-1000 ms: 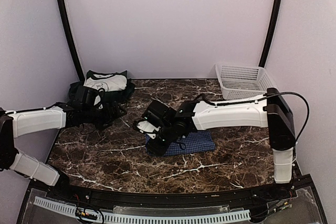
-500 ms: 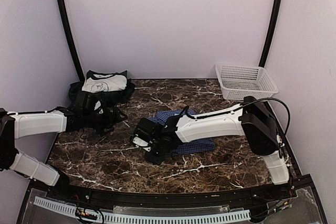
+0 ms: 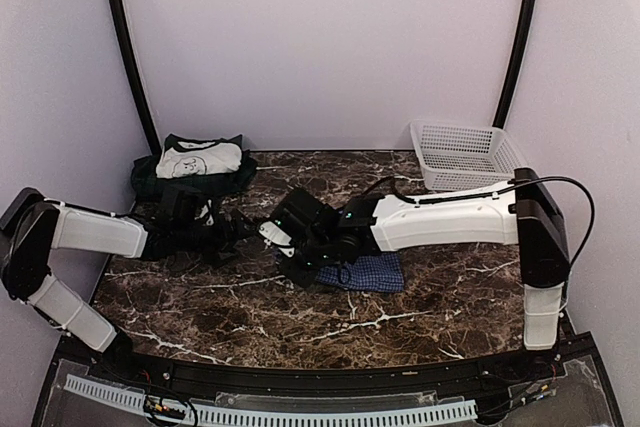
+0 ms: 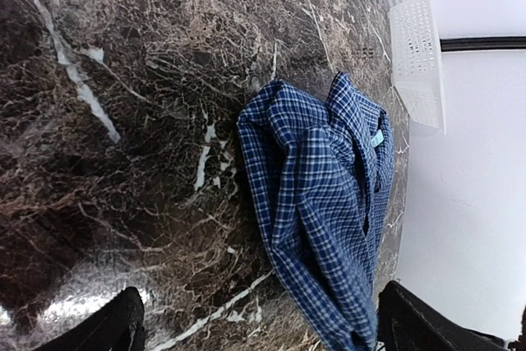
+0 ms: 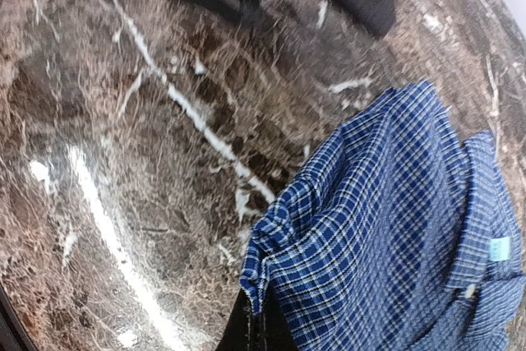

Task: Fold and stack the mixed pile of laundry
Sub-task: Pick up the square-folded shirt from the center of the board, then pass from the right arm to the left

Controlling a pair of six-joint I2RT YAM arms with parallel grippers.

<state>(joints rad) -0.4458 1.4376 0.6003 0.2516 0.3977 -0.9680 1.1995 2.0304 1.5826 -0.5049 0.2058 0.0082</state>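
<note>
Right end effector (image 5: pixel 256 322) clenched on a corner of the blue-and-white check shirt (image 5: pixel 386 228), left end effector (image 4: pixel 265 325) splayed wide, we see it low over the marble counter (image 4: pixel 123 121).

Shirt (image 3: pixel 374 273) on table (image 3: pixel 200 299) (basket (image 3: pixel 466 154) behind, right)

white plastic lattice basket (image 3: pixel 465 155) at the far right corner of a dark, white-veined marble table (image 3: pixel 300 319).

Blue-and-white check shirt (image 3: pixel 372 272) (image 4: pixel 320 219) (image 5: pixel 394 228), bunched in loose folds, flat on the bench (image 3: pixel 200 297) near its middle, collar label up. White garment (image 3: pixel 200 159) with dark green trim, folded, atop a dark green one (image 3: pixel 243 174) at the far-left corner.
</note>
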